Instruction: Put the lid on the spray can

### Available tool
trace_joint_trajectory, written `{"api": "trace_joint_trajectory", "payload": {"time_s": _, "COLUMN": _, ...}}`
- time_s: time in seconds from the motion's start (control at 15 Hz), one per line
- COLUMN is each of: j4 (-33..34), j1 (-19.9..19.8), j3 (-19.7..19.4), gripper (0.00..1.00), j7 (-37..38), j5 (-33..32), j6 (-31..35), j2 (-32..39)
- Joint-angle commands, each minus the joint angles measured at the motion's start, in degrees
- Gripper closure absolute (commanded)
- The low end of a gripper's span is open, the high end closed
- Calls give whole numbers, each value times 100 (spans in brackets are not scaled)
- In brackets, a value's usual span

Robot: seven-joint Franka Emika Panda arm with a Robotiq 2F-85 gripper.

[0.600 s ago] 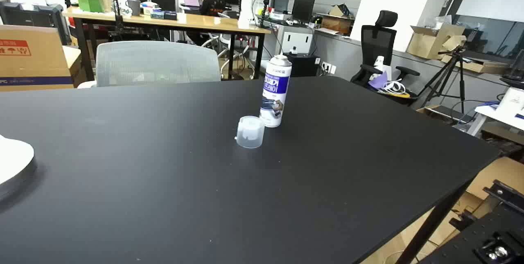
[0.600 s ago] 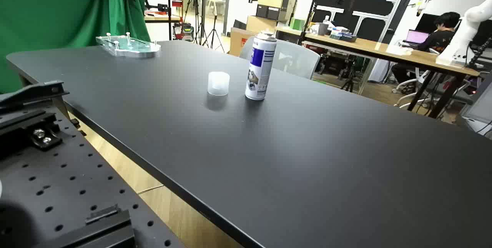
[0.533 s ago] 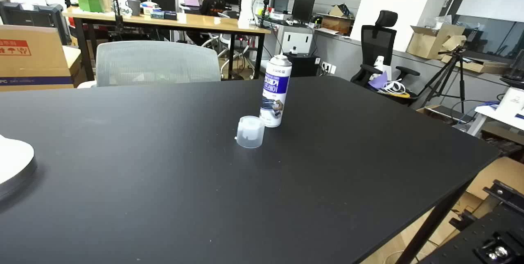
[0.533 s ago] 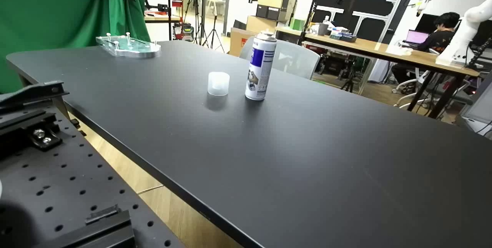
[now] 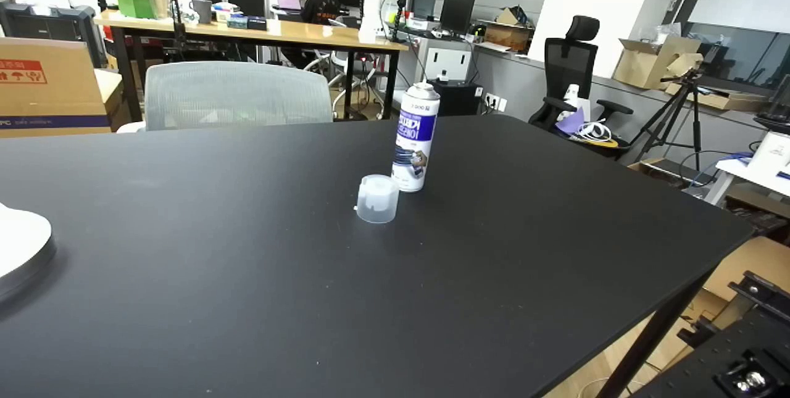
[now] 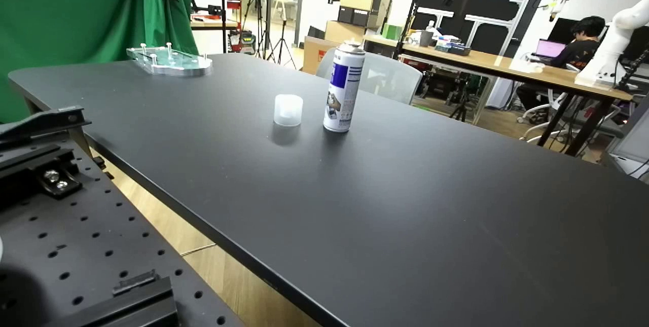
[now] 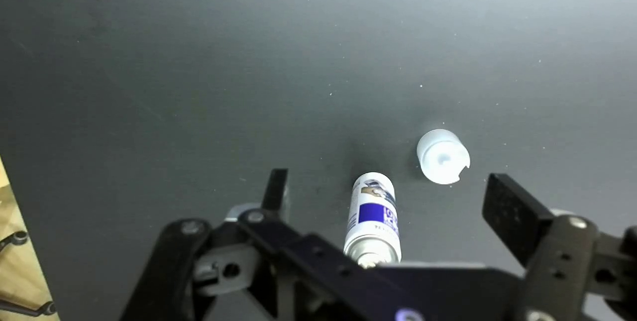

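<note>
Two fingers of the gripper stand wide apart in the wrist view, nothing held between them; both exterior views leave the gripper out of frame. Step in hand, as judged: reach past the spray can for the lid. Method: centre the lid, not the can, between the fingers; descend straight, keeping both fingers off the can; close lightly, since thin plastic may flex. Next, lift level above the can's top, line up the two axes, press down square.

Spray can: upright, nozzle end up, long axis vertical. Lid: on the table just beside the can, apart from it, not fitted; its axis also vertical, a notch showing at the upper rim. Which end is open, cannot tell. Chair stands past the table's far edge in an exterior view.
</note>
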Motion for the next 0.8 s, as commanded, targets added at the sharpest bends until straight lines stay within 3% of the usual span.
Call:
{"api": "trace_joint_trajectory", "payload": {"time_s": 0.0, "j4": 10, "j1": 86, "j3": -76, "gripper": 0, "j7": 29, "j5": -33, "j6": -15, "j2": 6}}
{"api": "trace_joint_trajectory", "payload": {"time_s": 0.4, "j4": 10, "j1": 86, "j3": -76, "gripper": 0, "j7": 29, "j5": -33, "j6": -15, "j2": 6}}
{"api": "trace_joint_trajectory", "payload": {"time_s": 0.73, "j4": 80, "j1": 186, "j3": 38, "gripper": 0, "j7": 183, "j5": -31, "j6": 586, "j2": 517}}
